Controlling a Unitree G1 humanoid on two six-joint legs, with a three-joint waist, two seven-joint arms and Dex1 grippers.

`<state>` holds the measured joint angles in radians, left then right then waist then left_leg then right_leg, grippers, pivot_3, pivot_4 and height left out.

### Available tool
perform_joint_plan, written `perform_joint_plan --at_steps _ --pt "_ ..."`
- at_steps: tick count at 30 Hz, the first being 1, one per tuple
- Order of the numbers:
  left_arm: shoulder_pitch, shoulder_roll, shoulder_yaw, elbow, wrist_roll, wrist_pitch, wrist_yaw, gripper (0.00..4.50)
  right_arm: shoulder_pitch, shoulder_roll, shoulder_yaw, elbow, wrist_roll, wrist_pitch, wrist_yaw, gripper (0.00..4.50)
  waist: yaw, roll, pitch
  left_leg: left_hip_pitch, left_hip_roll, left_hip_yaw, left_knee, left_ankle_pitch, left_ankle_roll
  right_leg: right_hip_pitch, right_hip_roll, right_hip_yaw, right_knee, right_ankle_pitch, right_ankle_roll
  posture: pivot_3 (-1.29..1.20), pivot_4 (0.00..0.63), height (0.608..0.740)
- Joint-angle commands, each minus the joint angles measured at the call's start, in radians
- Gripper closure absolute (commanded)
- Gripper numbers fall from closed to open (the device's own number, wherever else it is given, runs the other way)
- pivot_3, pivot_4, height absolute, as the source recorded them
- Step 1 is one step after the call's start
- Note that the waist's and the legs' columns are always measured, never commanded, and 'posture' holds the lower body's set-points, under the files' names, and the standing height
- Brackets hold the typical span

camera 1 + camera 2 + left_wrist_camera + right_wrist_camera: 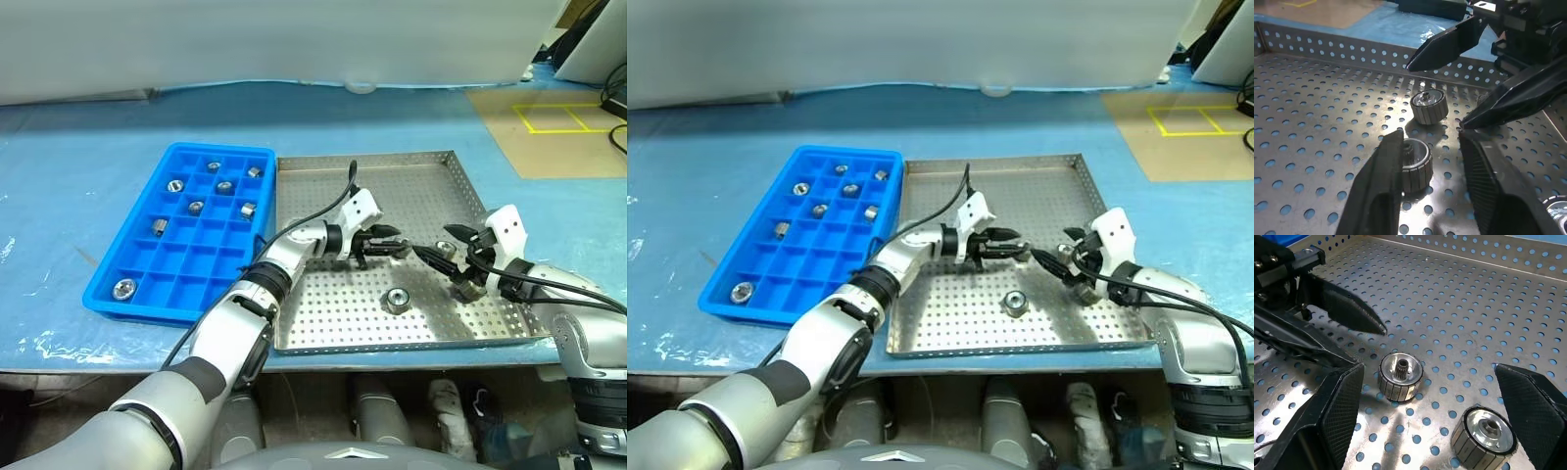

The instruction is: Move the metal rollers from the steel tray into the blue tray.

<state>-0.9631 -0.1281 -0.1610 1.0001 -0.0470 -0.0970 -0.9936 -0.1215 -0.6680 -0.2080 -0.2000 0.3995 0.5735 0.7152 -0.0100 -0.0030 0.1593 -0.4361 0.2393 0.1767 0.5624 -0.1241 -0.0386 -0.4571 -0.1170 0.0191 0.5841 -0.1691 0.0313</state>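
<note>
Steel tray (323,176) has four metal rollers (1400,376) left; eight sit in blue tray (137,276). Pick step: left hand (396,246) part-open, one finger against a roller, nothing held. Right hand (448,257) wide, empty. Next: straddle roller, close, lift.

A blue-covered tabletop (88,176) carried the blue tray (132,284) and, touching its right side, the steel tray (323,176). A brown board (549,147) with a yellow taped square (558,118) lay at the far right corner.
</note>
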Motion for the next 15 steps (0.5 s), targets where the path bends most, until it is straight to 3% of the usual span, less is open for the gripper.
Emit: perform_joint_plan --at_steps 1,4,15 --pt "0.011 0.013 -0.007 -0.183 -0.027 0.077 -0.023 1.91 -0.019 -0.001 0.002 0.003 0.0 -0.023 0.004 0.0 0.0 0.0 0.0 0.0 0.0 0.0 0.0 0.0 0.0 0.0 0.0 0.0 0.0 0.0 0.0 -0.35 0.15 0.74" --pt "0.019 0.023 -0.026 -0.278 -0.033 0.172 -0.038 1.91 -0.024 -0.002 0.006 0.01 -0.002 -0.027 0.007 0.0 0.001 0.0 0.0 0.0 0.0 0.0 0.0 0.0 0.0 0.0 0.0 0.0 0.0 0.0 0.0 -0.35 0.15 0.74" --pt "-0.086 -0.057 -0.069 0.016 0.059 0.096 0.092 1.91 -0.041 -0.003 -0.038 0.004 0.019 -0.017 -0.023 0.0 0.0 0.0 0.0 -0.001 -0.001 0.001 0.0 0.0 0.001 -0.001 0.0 0.0 -0.001 0.0 0.0 -0.37 0.15 0.74"
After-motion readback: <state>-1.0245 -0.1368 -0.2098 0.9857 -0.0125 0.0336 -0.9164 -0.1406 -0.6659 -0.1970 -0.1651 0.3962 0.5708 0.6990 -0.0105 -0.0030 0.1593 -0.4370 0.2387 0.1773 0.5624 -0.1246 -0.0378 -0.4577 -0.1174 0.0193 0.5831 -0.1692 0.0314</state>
